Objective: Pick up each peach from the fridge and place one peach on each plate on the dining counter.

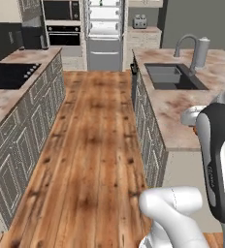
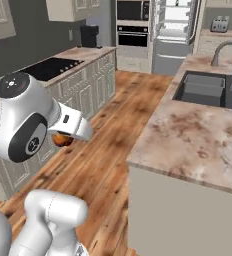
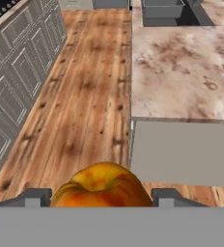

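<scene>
Hand view, one peach (image 3: pixel 102 188) gripped in claw (image 3: pixel 98 197), above wood floor (image 3: pixel 85 96), beside dining counter (image 3: pixel 181 72)

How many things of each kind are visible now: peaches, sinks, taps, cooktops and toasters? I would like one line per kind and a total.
Peach, held in the gripper: 1
Sink in the dining counter: 1
Tap: 1
Cooktop: 1
Toaster: 1
Total: 5
</scene>
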You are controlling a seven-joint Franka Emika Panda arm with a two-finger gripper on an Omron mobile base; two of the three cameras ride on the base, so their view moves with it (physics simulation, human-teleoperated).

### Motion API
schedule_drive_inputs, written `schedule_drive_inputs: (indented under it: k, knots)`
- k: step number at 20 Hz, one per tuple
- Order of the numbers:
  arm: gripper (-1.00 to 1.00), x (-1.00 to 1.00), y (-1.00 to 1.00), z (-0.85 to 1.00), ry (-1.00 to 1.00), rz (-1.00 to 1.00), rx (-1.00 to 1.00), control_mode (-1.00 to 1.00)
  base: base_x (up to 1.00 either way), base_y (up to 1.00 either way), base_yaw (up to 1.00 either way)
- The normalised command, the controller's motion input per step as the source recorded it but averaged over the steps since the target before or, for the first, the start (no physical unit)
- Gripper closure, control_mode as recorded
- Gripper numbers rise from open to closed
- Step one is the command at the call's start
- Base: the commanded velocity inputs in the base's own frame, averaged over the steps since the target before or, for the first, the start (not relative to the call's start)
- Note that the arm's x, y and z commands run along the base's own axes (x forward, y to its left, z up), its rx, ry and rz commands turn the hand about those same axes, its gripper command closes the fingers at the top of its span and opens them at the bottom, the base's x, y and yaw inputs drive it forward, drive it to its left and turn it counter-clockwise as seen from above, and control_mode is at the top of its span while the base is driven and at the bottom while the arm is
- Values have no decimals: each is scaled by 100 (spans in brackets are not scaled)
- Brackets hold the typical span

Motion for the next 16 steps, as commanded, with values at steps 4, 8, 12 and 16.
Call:
schedule_drive_inputs:
  k: [4,8,12,16]
  knots:
    - [100,0,0,0,0,0,0,100,0,-100,1]
    - [100,0,0,0,0,0,0,100,0,-100,0]
    - [100,0,0,0,0,0,0,100,0,-100,0]
    - [100,0,0,0,0,0,0,100,0,-100,0]
